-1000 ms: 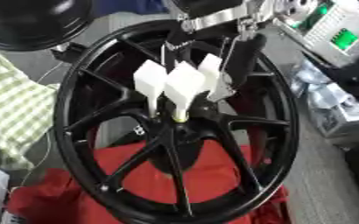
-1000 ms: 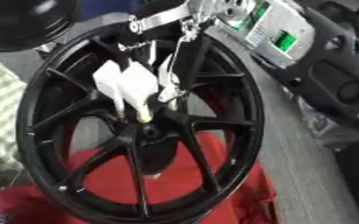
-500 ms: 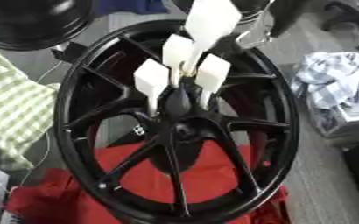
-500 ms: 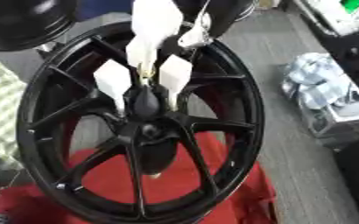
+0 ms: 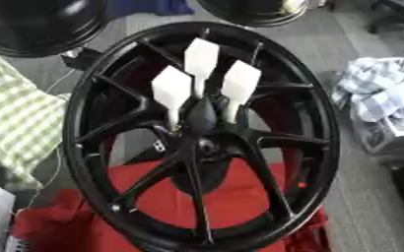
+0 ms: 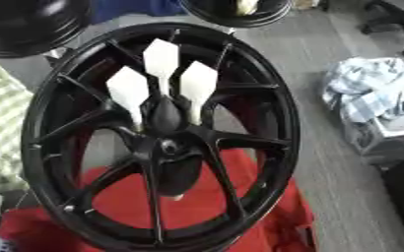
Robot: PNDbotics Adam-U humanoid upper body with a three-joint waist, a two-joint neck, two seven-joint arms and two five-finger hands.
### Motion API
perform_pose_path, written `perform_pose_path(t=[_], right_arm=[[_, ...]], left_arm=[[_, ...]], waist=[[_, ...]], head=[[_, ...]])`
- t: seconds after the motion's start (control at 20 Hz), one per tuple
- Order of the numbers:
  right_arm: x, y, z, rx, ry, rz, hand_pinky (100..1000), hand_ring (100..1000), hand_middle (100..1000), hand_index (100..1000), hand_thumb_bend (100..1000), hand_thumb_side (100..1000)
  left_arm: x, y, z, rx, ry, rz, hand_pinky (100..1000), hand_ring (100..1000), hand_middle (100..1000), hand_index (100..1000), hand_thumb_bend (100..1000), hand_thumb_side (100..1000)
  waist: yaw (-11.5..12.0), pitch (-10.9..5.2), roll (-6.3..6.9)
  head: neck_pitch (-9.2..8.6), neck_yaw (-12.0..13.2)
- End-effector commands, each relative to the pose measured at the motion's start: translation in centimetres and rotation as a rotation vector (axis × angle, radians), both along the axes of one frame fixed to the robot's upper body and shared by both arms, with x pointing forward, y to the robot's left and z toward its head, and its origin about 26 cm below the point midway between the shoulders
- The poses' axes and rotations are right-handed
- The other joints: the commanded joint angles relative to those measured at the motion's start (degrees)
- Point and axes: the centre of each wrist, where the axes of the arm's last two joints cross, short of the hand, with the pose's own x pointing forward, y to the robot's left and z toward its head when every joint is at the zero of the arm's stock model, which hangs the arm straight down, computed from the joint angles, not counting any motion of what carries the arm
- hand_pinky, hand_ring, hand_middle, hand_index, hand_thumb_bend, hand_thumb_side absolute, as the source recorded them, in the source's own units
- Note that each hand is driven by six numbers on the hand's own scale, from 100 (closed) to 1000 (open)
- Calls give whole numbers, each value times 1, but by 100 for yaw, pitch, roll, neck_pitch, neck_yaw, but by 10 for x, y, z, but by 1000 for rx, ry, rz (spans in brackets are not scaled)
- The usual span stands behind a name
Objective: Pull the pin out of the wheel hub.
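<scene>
Grey floor is lying behind the work, with two other dark rims showing at the top edge: one at the upper left and one at the top middle. No brand, label or writing is readable anywhere; a small pale mark on a spoke beside the centre is too blurred to make out.

A black wheel hub is filling most of both views, its spokes running out from a central bore to a wide rim. It is resting on red cloth, which is showing through the lower spoke gaps. The rim's left edge is sitting just beside a green checked cloth; its right edge is leaving a strip of bare floor before a crumpled blue and white cloth well to the right.

Three separate white block-headed pegs are standing around a dark cone. They are standing just above the hub's centre, between the upper spokes, their lower ends by the bore; whether they are seated there cannot be told.

Neither robot hand is appearing in either view, so whether they are released or clenched cannot be told
</scene>
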Motion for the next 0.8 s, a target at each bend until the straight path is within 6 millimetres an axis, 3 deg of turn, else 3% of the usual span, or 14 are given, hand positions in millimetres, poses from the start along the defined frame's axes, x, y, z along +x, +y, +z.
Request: perform_pose_path(t=[0.05, 0.35, 0.45, 0.6, 0.7, 0.8], right_arm=[[-15, -45, 5, 100, -144, -206, 757, 584, 406, 536, 405, 107], [-24, -116, -48, 160, -166, -663, 766, 604, 449, 576, 439, 101], [-28, -133, -65, 161, -151, -799, 785, 672, 544, 671, 497, 142], [-31, -150, -85, 199, -113, -927, 845, 824, 828, 837, 527, 218], [-33, -158, -96, 227, -89, -998, 864, 880, 893, 874, 533, 247], [-34, -163, -101, 247, -78, -1053, 864, 885, 897, 883, 547, 280]], left_arm=[[-6, 8, 15, 33, -38, 35, 811, 737, 759, 804, 761, 620], [-8, 14, 11, 20, -39, 63, 812, 737, 758, 804, 761, 619], [-9, 15, 10, 17, -41, 71, 812, 736, 758, 804, 760, 619], [-9, 16, 9, 14, -40, 74, 812, 736, 758, 804, 760, 620], [-8, 16, 9, 15, -38, 75, 812, 736, 758, 804, 760, 620], [-8, 16, 9, 15, -39, 75, 813, 736, 758, 804, 761, 625]], waist=[[-31, -55, 19], [-94, -35, 53], [-101, -36, 64], [-107, -42, 76], [-111, -46, 81], [-115, -53, 85]], head=[[-58, 68], [-59, 139], [-54, 161], [-58, 174], [-61, 179], [-64, 179]])
